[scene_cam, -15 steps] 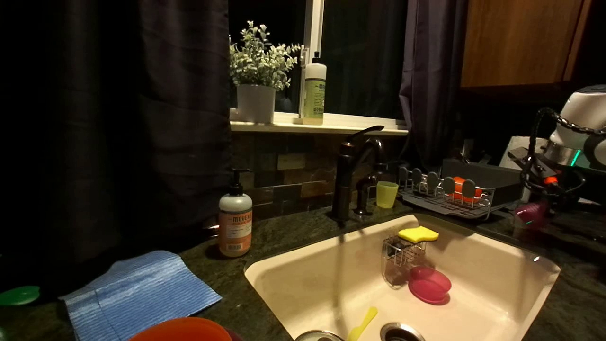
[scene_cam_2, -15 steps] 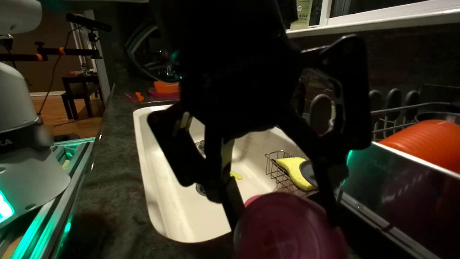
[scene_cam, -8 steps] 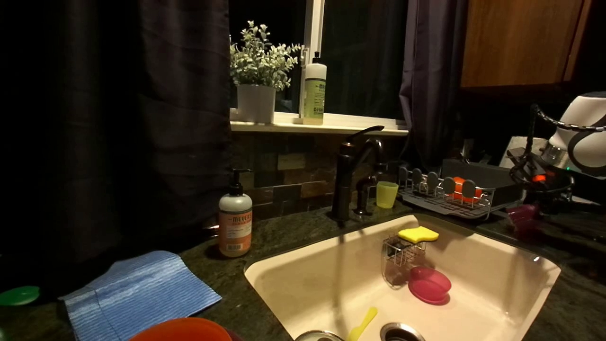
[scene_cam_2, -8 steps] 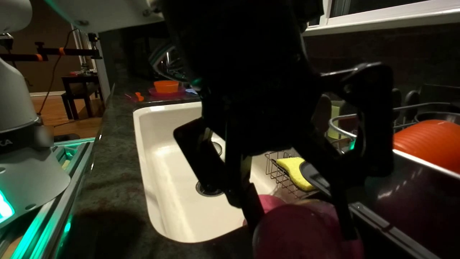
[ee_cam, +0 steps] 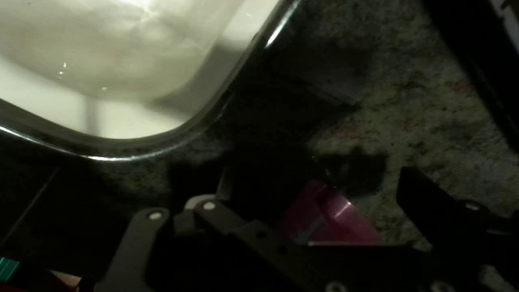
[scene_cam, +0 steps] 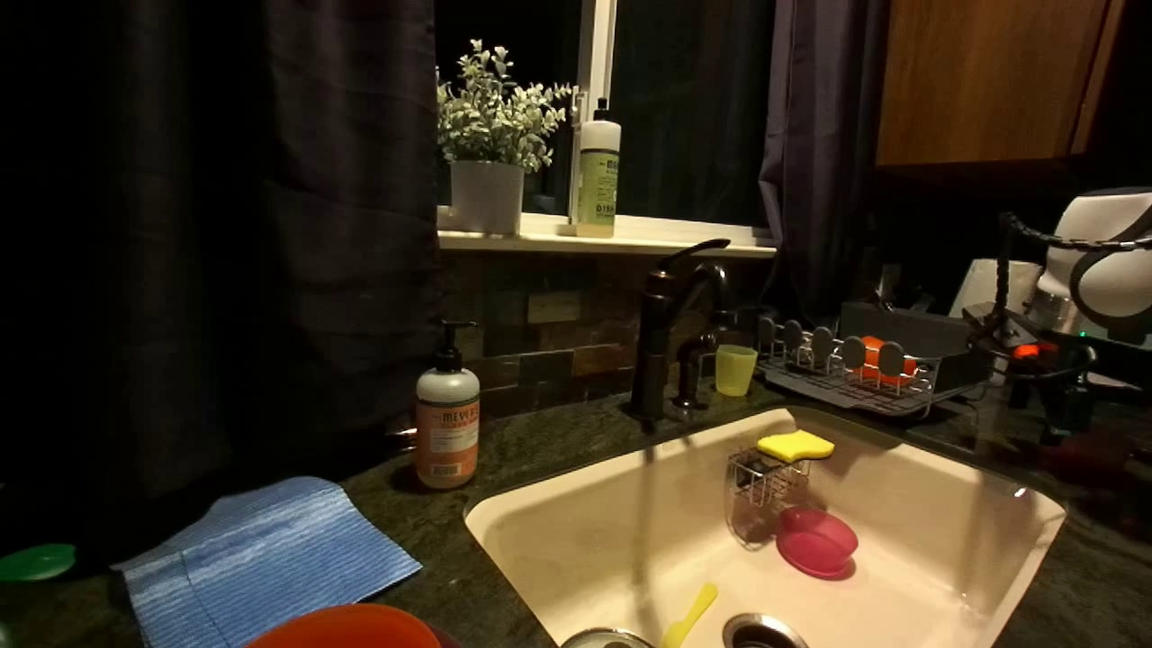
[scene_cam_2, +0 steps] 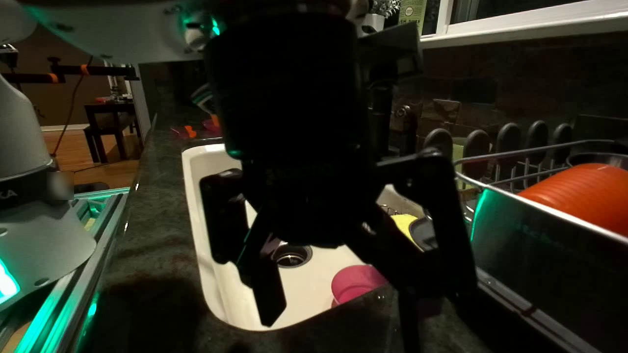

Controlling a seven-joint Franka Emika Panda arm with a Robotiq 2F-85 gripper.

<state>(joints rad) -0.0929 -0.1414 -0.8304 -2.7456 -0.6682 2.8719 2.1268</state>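
Plainly, it all hangs on how the pink cup sits against the hand: in the wrist view it lies out ahead, within the span of the fingers, partly covered by the hand itself. That hand is spread wide, with nothing pinched. A strip of speckled tabletop shows between the cup and one finger, so they stand apart there; on the opposite side the shadow is too deep to tell me whether there is contact.

As far as I can judge, the cup rests on the tabletop, just past the rounded corner where its inner edge turns about the sink, at the end near the dish rack. Which way its long axis runs, or whether it is upright or tipped, I can't make out. Only one arm is at work, so no rival hand is nearer. The pink bowl, down inside the sink beside the wire caddy, lies well apart from the fingers.
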